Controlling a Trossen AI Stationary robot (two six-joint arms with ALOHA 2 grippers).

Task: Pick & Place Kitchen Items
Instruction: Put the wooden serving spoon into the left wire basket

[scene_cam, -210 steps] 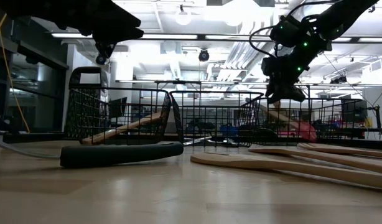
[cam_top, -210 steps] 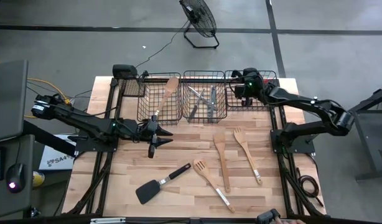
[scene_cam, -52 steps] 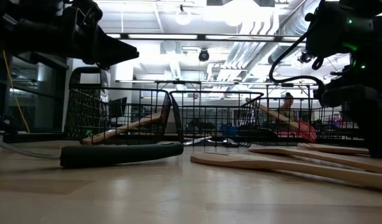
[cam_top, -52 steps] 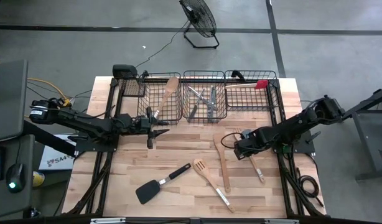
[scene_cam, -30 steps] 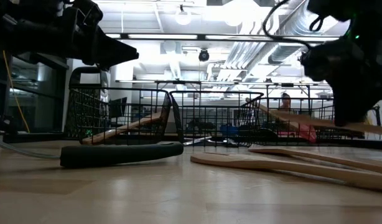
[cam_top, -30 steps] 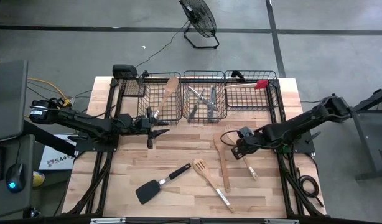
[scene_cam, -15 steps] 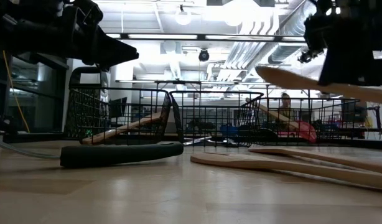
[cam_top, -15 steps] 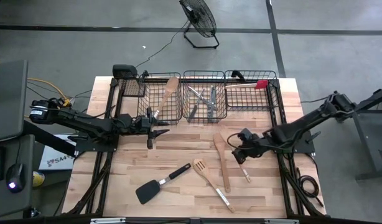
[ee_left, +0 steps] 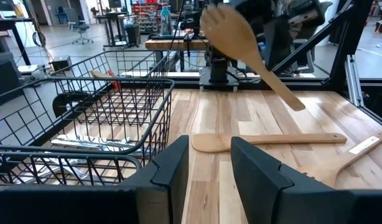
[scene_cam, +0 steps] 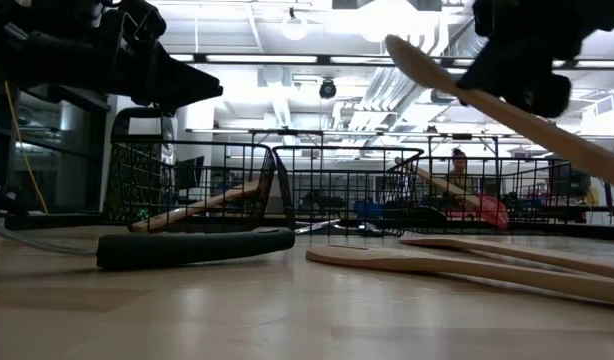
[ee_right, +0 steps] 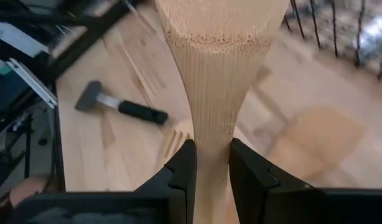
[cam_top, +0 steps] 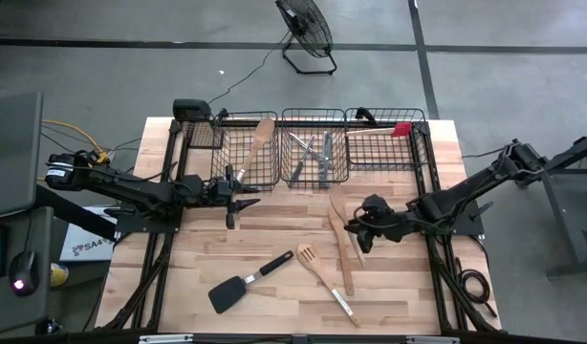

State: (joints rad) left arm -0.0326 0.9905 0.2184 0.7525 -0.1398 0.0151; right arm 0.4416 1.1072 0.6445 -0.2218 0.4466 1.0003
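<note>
The right tool was clenched on the handle of a pale wooden turner, its two dark fingers pinching the narrow neck from both sides. It carried the turner clear of the bench, tilted, with the head raised and the handle sloping down, as the low view showed. From above, the held turner crossed over a wooden spatula lying flat at mid-bench.

The left tool hung just in front of the left wire basket with its fingers parted and nothing between them.

A slotted wooden turner with a white label on its wooden handle and a black turner lay on the bench nearer the front edge. A wooden spoon leaned in the left basket, silver cutlery sat in the middle basket, and a red-headed spatula rested across the right basket.

A white label beside the bench under the left arm carried writing that seemed to begin "SA"; the rest was too small to read.
</note>
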